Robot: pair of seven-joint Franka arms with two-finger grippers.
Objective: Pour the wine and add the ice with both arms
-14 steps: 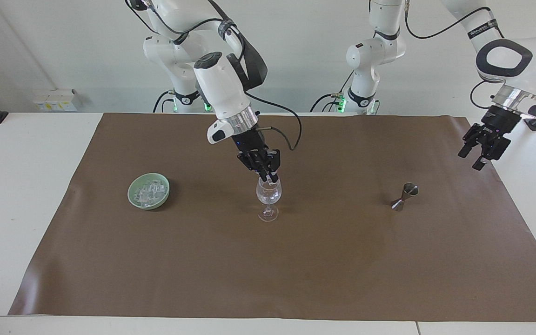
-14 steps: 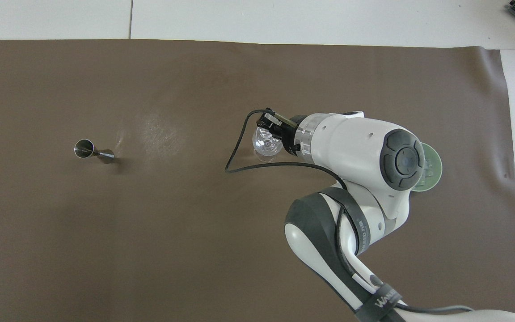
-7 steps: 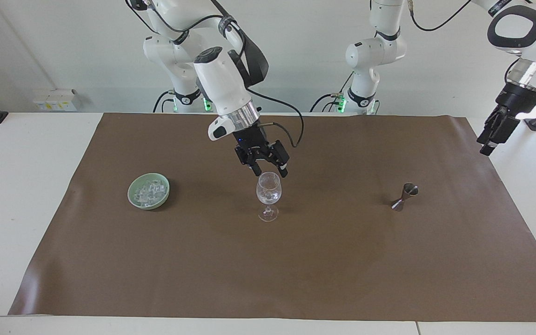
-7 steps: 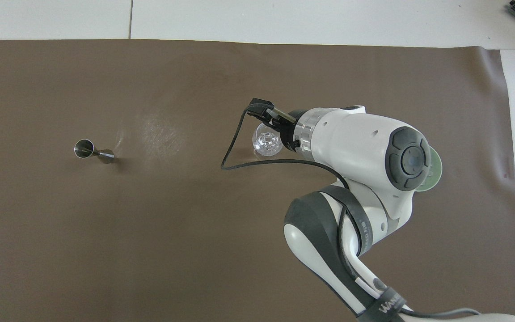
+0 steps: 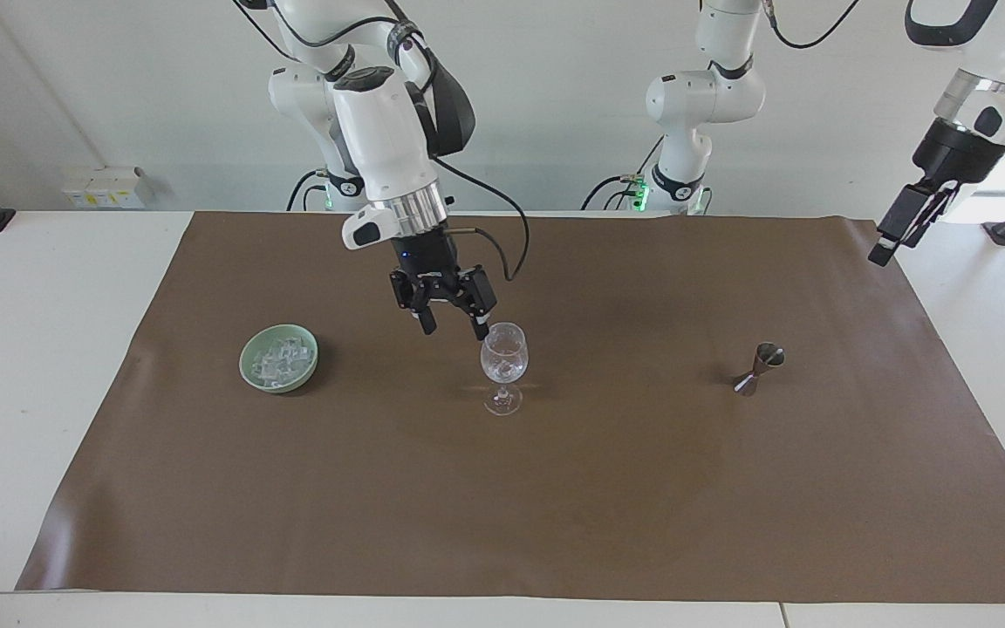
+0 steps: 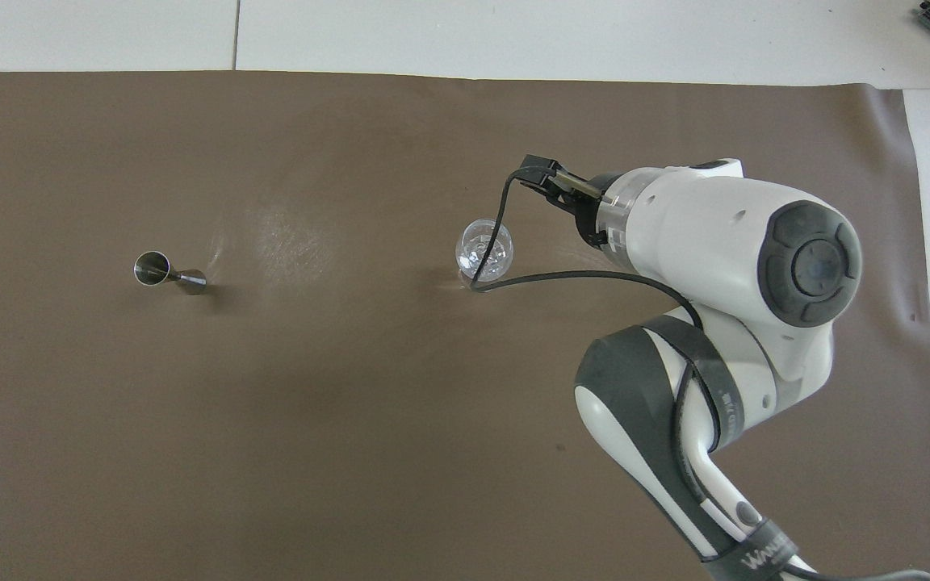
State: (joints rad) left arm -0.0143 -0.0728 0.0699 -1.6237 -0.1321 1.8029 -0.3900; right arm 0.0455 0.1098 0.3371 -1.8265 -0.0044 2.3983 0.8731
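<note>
- Brown mat [image 5: 555,506] is covering most of the white table [image 5: 23,349], and everything is standing on it.
- Glass [image 5: 503,366] is standing upright near the middle of the mat, with clear cubes showing inside its bowl.
- Right gripper [image 5: 452,330] is hanging over the mat just beside the glass rim, toward the bowl's side, with its fingers spread apart and nothing between them.
- Bowl [image 5: 278,358], pale green, is sitting well apart from the glass toward the right arm's end, and ice [image 5: 280,359] is lying heaped in it; in the overhead view the right arm is hiding it.
- Jigger [image 5: 759,367], dark metal, is sitting well apart from the glass toward the left arm's end, looking tilted.
- Left gripper [image 5: 897,231] is waiting raised over the mat's edge at the left arm's end, well apart from the jigger; it is released and carrying nothing.
</note>
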